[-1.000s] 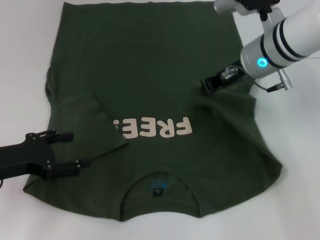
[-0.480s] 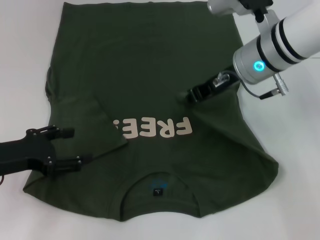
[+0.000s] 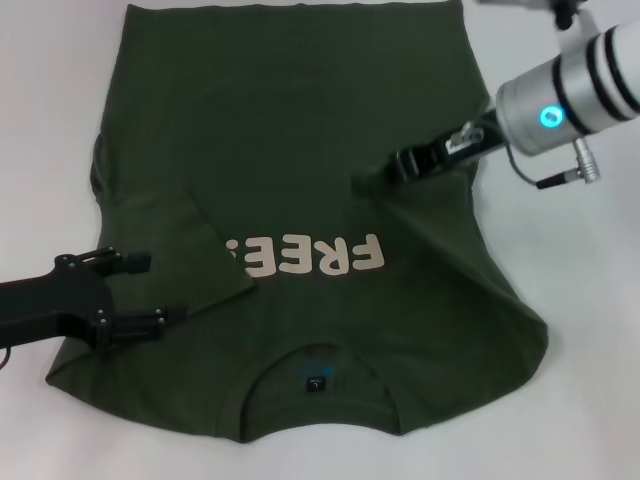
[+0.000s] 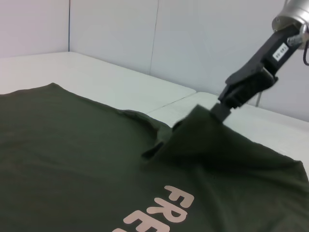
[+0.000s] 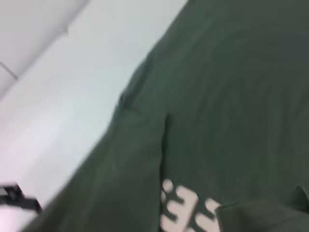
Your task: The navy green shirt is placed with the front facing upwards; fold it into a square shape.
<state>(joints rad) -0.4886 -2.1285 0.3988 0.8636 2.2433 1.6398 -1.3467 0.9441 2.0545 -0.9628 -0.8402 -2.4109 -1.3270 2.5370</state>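
The navy green shirt (image 3: 290, 120) lies flat on the white table, collar and its small label (image 3: 316, 380) nearest me, cream lettering (image 3: 305, 257) facing up. Its left sleeve is folded inward over the chest. My right gripper (image 3: 395, 168) is shut on the right sleeve, holding it raised in a peak above the chest; the left wrist view shows that pinch (image 4: 223, 107) on the lifted cloth (image 4: 203, 130). My left gripper (image 3: 140, 292) is open, low over the shirt's left edge beside the folded sleeve, holding nothing.
The white table (image 3: 590, 300) shows bare on both sides of the shirt and beyond its hem. A pale wall (image 4: 111, 29) stands behind the table. The shirt's right side is rumpled where it has been pulled in.
The right gripper has carried the pinched sleeve inward over the chest, pulling the shirt's right edge in with it. The left gripper has barely moved, still open.
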